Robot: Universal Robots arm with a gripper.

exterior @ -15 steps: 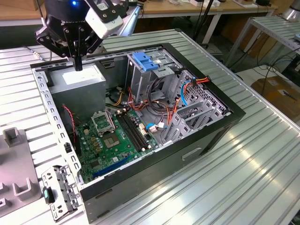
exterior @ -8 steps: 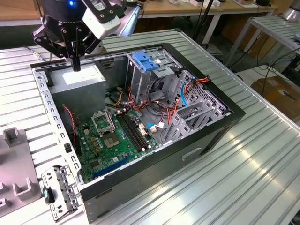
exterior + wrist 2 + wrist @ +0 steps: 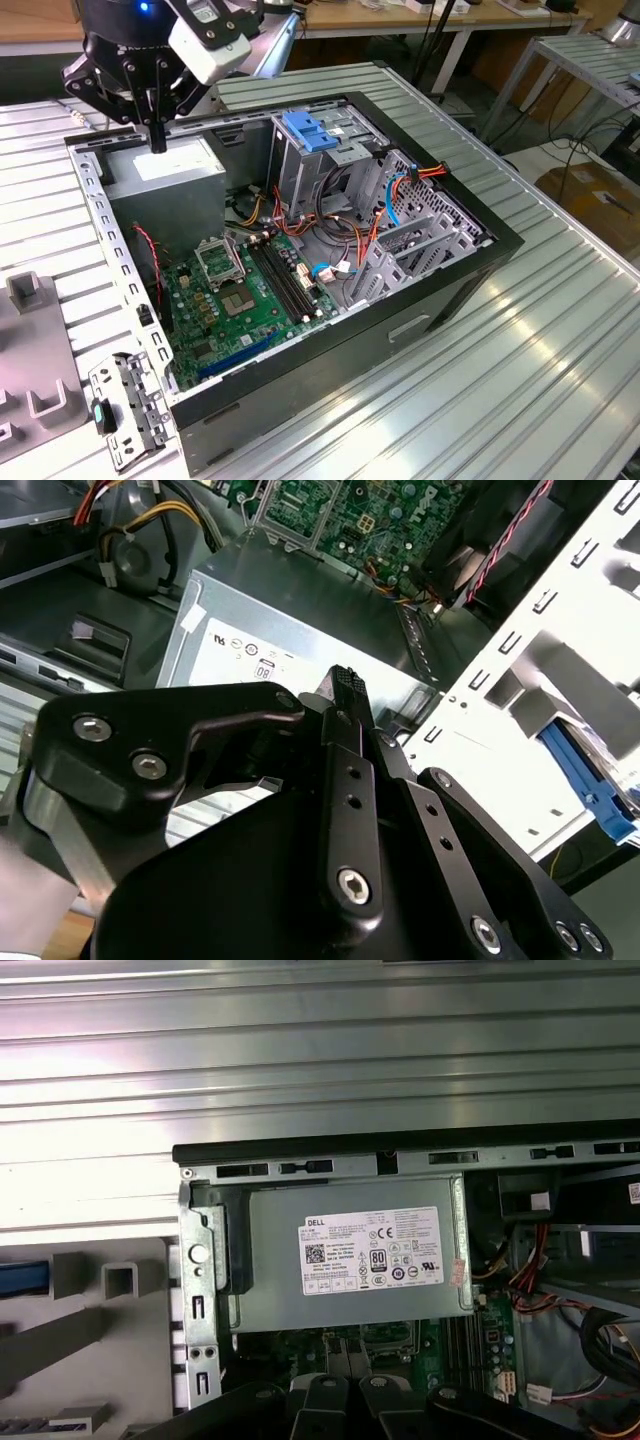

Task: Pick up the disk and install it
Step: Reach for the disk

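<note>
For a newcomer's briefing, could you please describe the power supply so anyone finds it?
Look at the open computer case on the metal table. In the corner beneath the gripper sits the power supply: a grey box, the only one with a white sticker.

Ribbed silver desk (image 3: 560,330), open black computer case (image 3: 430,320) stood on it directly beneath the gripper (image 3: 157,140), grey moulded fixture (image 3: 45,400) lay well apart from the gripper, perforated metal bracket (image 3: 130,410) rested between fixture and case, also far from the gripper.
</note>
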